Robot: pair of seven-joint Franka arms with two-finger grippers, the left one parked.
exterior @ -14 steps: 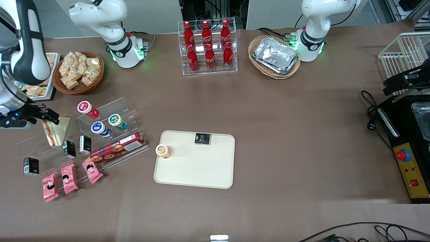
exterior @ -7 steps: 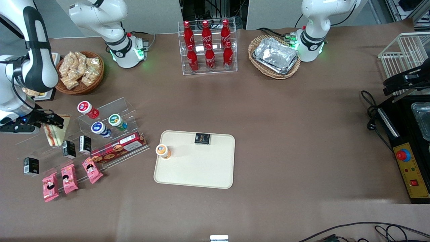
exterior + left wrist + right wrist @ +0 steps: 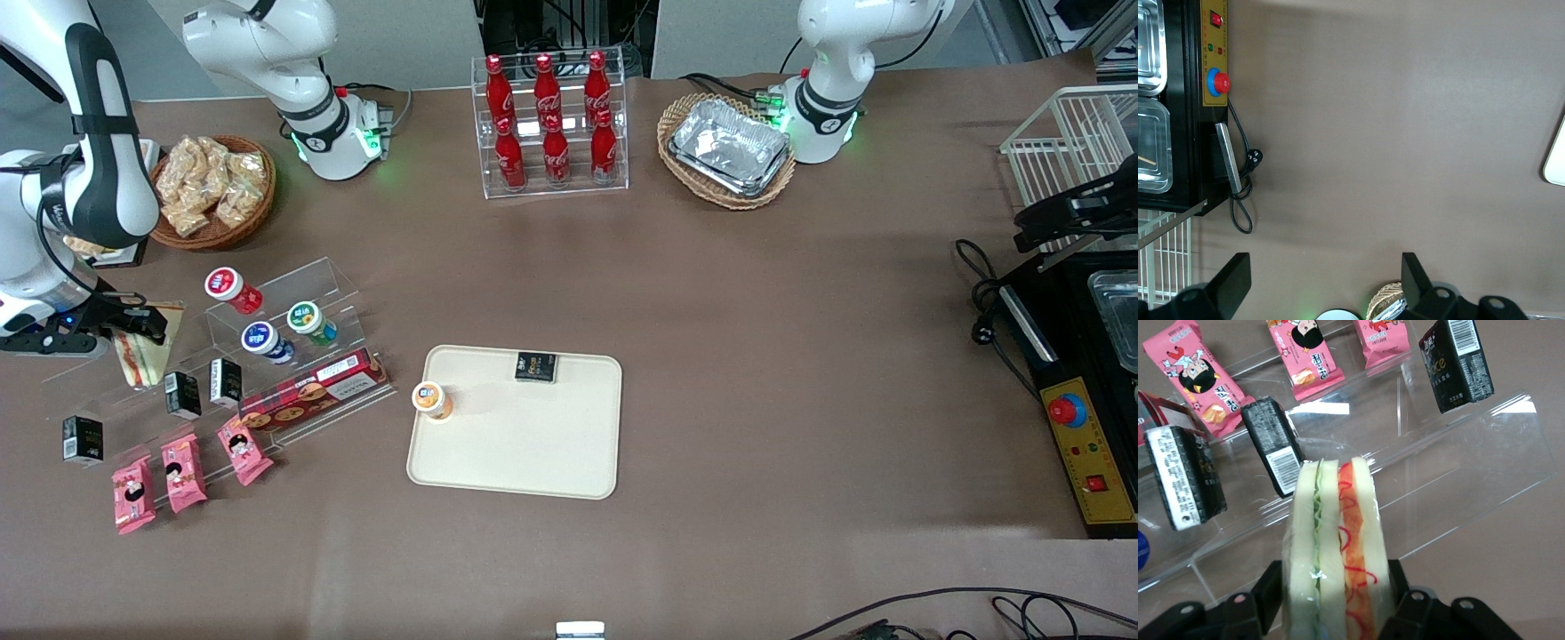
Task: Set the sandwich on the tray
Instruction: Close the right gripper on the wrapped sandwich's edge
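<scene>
The sandwich (image 3: 147, 357) is a clear-wrapped wedge of pale bread with green and red-orange filling (image 3: 1338, 540). It stands on edge on the clear acrylic shelf (image 3: 293, 284) at the working arm's end of the table. My right gripper (image 3: 133, 320) (image 3: 1335, 590) straddles it, one black finger (image 3: 1268, 593) beside each bread face, closing on it. The cream tray (image 3: 533, 453) lies flat mid-table, well away toward the parked arm's end. An orange-capped bottle (image 3: 431, 399) and a small black box (image 3: 536, 366) sit on it.
Black boxes (image 3: 1271, 443), pink snack packets (image 3: 182, 471) and a red biscuit box (image 3: 311, 391) lie on the shelf's steps near the sandwich. Capped bottles (image 3: 258, 338) stand beside it. A snack basket (image 3: 209, 191) and a cola rack (image 3: 549, 124) stand farther from the camera.
The right arm's gripper lowered slightly onto the sandwich, which stays at about the same spot on the shelf.
</scene>
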